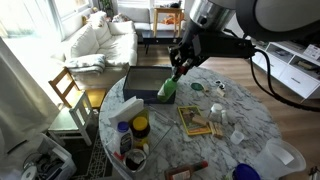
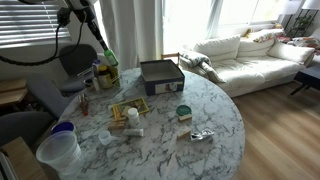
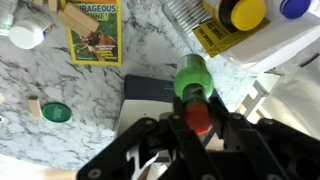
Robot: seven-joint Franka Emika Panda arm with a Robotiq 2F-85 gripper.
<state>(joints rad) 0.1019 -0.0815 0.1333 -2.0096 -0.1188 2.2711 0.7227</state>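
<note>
A green bottle is held tight by the gripper over the round table. A dark box is seen just beside the bottle. A book is laid flat nearby.

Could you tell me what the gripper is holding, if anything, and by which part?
The gripper holds a green object by its red end, green part sticking out.
</note>
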